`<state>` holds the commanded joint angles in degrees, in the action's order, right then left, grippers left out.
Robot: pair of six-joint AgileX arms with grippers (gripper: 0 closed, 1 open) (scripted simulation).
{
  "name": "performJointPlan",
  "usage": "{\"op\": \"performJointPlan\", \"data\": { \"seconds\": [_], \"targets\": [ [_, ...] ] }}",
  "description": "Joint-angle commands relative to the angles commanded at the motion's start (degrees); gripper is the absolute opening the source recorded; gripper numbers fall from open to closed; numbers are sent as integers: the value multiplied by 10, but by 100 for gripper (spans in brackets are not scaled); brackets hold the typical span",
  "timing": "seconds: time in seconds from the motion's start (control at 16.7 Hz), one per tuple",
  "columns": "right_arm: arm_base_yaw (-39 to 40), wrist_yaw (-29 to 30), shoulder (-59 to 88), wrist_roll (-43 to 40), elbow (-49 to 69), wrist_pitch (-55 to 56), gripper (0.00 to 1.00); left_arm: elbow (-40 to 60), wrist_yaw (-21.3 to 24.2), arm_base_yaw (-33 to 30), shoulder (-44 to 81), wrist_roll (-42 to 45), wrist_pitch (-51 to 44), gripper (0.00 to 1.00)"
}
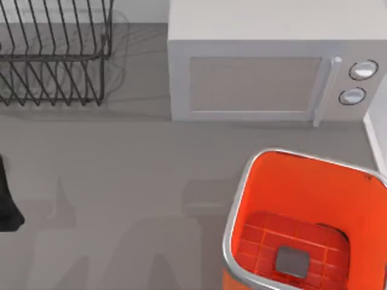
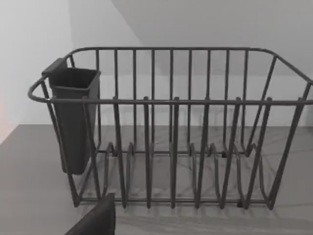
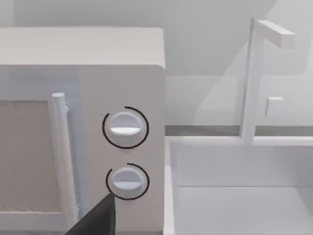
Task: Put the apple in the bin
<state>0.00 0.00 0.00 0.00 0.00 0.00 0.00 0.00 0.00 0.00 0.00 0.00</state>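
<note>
Grey tabletop [image 1: 133, 181] | bin [image 1: 338, 187] stands empty at right, below microwave [image 1: 254, 78] | step: locating apple | next: find, then grasp it | fingers' state: cannot tell

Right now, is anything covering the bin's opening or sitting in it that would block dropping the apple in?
Nothing visible blocks it. The bin at the table's near right stands open at the top, and its gridded floor holds just a grey square. The microwave stands behind it, apart from the rim.
</note>
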Motion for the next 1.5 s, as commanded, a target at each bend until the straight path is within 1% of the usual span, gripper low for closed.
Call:
{"op": "performJointPlan", "data": {
  "seconds": [0.24, 0.48, 0.72, 1.02, 1.26, 1.5],
  "targets": [
    [0, 0, 0, 0, 0, 0, 100, 12, -2, -1, 17, 12, -6, 100],
    [0, 0, 0, 0, 0, 0, 100, 81, -7, -6, 120, 85, -50, 100],
    [0, 0, 0, 0, 0, 0, 100, 191, -8, -11, 304, 211, -144, 100],
    [0, 0, 0, 0, 0, 0, 100, 346, -6, -7, 582, 403, -316, 100],
    [0, 0, 0, 0, 0, 0, 100, 478, -6, 8, 801, 559, -458, 100],
    [0, 0, 0, 0, 0, 0, 100, 615, -13, 31, 975, 692, -561, 100]
  ]
}}
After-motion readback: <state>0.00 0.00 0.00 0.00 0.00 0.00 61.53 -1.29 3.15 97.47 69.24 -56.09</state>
